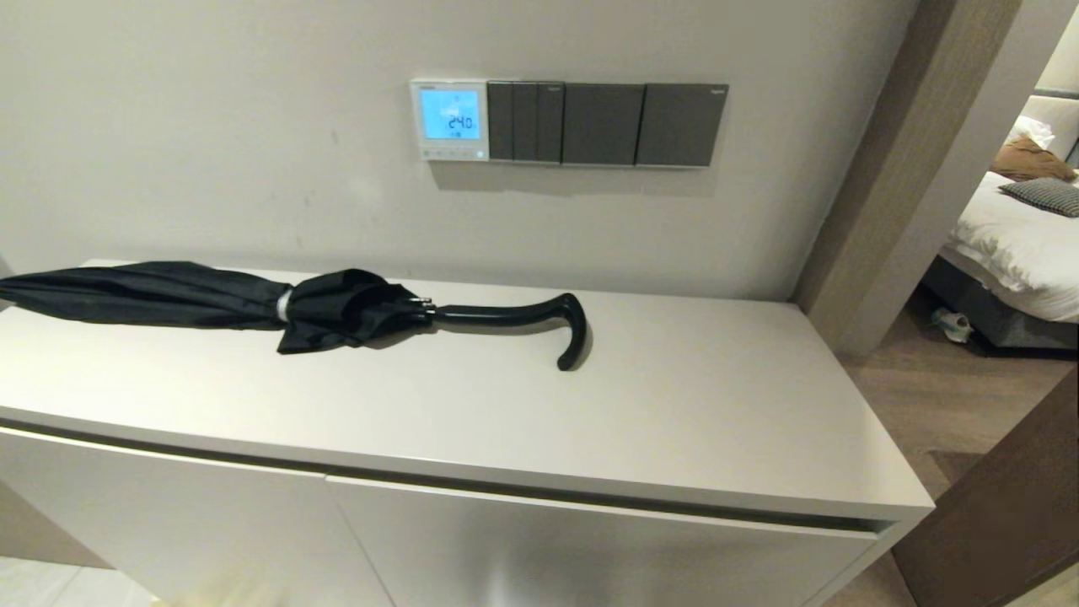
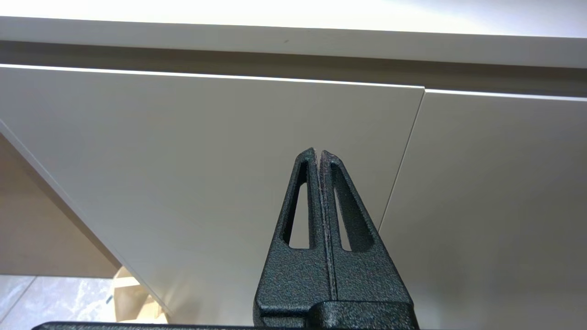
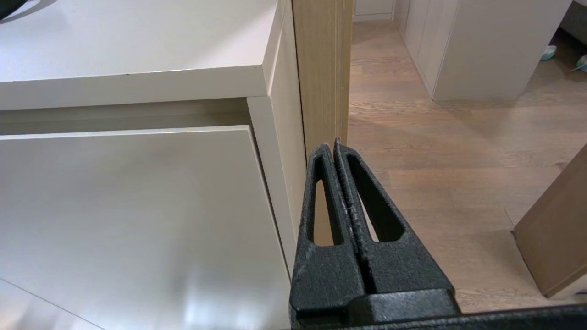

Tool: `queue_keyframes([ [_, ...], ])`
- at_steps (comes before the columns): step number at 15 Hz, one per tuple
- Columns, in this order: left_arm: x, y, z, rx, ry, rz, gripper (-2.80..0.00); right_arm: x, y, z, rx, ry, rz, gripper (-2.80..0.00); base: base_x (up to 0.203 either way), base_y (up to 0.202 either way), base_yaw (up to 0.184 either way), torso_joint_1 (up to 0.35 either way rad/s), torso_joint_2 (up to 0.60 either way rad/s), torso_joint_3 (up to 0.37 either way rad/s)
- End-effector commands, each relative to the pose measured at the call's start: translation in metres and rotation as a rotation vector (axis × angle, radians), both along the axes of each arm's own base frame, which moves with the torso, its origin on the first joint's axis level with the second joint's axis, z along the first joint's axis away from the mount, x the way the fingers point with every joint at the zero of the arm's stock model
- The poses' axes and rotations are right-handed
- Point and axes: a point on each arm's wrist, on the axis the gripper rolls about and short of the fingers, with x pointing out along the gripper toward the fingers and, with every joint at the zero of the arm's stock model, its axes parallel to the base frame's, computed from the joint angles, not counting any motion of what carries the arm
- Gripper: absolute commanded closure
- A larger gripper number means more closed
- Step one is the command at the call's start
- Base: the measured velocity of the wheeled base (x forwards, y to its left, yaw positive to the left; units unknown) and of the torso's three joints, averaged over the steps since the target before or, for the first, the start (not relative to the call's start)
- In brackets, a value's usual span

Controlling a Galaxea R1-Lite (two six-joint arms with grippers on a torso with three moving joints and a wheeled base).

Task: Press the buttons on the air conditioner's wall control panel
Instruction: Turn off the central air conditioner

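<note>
Head view: control panel (image 1: 449,120) on wall above cabinet (image 1: 674,405), screen lit (24.0), buttons (image 1: 449,153) along its bottom strip; left gripper (image 2: 318,152) & right gripper (image 3: 333,145) pressed together, low by cabinet front

The control panel (image 1: 449,120) has a white frame and a light-blue screen with dark digits. The switch plates (image 1: 607,124) are dark grey; the umbrella (image 1: 253,303) is black.
</note>
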Motion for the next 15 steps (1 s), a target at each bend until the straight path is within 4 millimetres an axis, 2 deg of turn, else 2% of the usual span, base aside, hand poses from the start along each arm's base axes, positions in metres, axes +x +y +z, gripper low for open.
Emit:
queue_keyframes([
  [1,0.0000,0.0000,0.0000,-0.001,0.000,0.001,0.00,0.0002,0.0000,-0.0008,0.000,0.002,0.001,0.00,0.000,0.000,0.000,0.000,0.00,0.000],
  [15,0.0000,0.0000,0.0000,-0.009,-0.001,0.002,0.00,0.0003,0.0000,-0.0008,0.001,0.004,-0.001,0.00,0.000,0.000,0.000,0.000,0.00,0.000],
])
